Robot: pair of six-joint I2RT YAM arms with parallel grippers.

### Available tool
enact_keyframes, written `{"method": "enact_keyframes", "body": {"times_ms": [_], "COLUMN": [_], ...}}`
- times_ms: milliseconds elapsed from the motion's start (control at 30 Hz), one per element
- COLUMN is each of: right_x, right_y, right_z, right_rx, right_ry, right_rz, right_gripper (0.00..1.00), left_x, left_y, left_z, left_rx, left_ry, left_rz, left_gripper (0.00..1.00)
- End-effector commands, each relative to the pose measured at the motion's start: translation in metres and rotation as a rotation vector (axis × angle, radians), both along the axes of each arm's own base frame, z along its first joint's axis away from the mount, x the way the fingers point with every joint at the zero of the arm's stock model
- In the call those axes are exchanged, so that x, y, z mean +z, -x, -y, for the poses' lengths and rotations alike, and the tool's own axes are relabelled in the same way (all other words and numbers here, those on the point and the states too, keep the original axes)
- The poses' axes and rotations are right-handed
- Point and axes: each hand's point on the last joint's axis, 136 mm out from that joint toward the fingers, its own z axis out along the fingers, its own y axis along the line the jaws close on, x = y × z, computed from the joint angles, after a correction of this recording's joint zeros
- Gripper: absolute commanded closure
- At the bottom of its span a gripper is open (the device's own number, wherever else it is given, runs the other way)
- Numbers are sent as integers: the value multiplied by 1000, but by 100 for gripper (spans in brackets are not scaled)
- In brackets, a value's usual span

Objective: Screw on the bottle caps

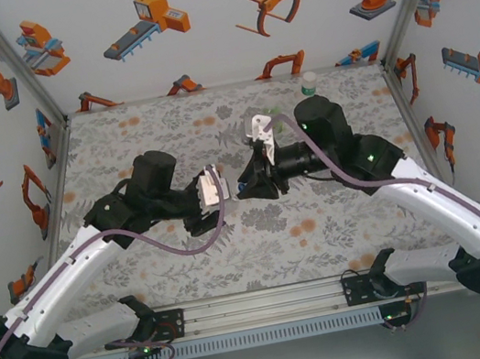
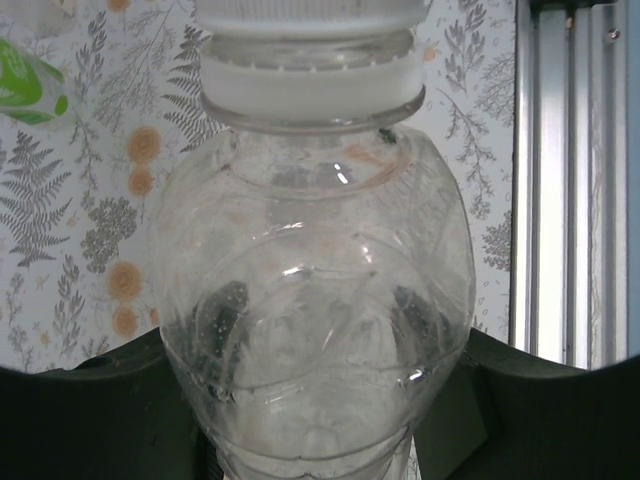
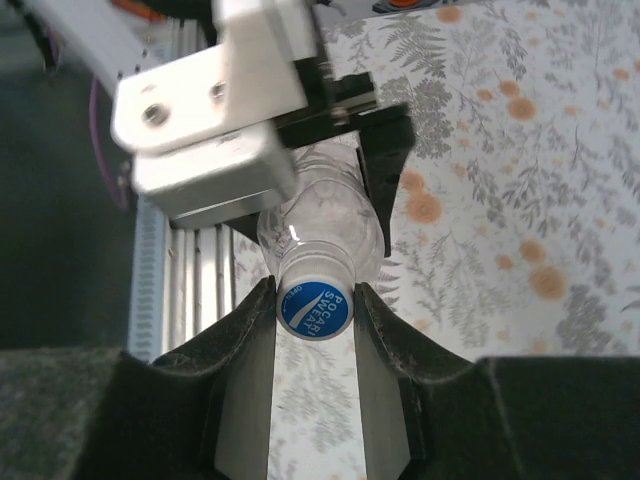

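A clear bottle (image 2: 315,300) lies on its side in mid-air between the arms, and my left gripper (image 1: 216,189) is shut on its body. Its dark fingers (image 2: 225,312) show through the plastic. The white cap (image 3: 314,306) with a blue printed top sits on the bottle's neck (image 3: 322,225). My right gripper (image 3: 314,302) is shut on that cap, one pad (image 3: 258,335) pressing each side. In the top view my right gripper (image 1: 246,186) meets the left one over the table's middle. The white cap (image 2: 310,70) is at the upper edge of the left wrist view.
A small bottle with a green top (image 1: 309,84) stands at the back edge of the flower-patterned table (image 1: 179,255). A green translucent object (image 2: 25,85) lies on the table beyond the held bottle. An aluminium rail (image 1: 262,306) runs along the front edge. Walls close in on three sides.
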Motion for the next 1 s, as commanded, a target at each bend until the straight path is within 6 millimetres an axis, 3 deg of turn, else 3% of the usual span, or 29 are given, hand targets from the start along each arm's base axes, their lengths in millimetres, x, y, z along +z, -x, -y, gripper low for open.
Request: {"method": "enact_keyframes", "body": {"times_ms": [0, 100, 233, 300, 367, 500, 600, 800, 967], "right_x": [0, -16, -66, -85, -89, -83, -65, -2, 28], "right_y": [-33, -59, -68, -64, -62, -67, -75, -74, -60], "right_z": [6, 19, 33, 27, 16, 19, 25, 26, 30], "right_rx": [-281, -555, -848, -887, -860, -888, -884, -707, -584], "right_ry": [-83, -125, -123, -110, -90, -83, -147, -227, -199], "right_rz": [-297, -612, -1066, -1245, -1293, -1234, -1135, -791, -545], "right_gripper": [100, 100, 100, 100, 100, 97, 82, 46, 38], "left_x": [16, 15, 13, 13, 13, 11, 11, 11, 12], "left_y": [-3, -9, -18, -20, -23, -25, -22, -16, -13], "left_z": [2, 3, 5, 6, 7, 9, 10, 8, 6], "left_rx": [15, 42, 77, 82, 88, 87, 68, 49, 44], "left_ry": [49, 44, 39, 40, 39, 35, 39, 49, 55], "left_rz": [44, 51, 61, 65, 69, 69, 65, 64, 65], "left_gripper": [100, 100, 100, 100, 100, 100, 100, 100, 100]}}
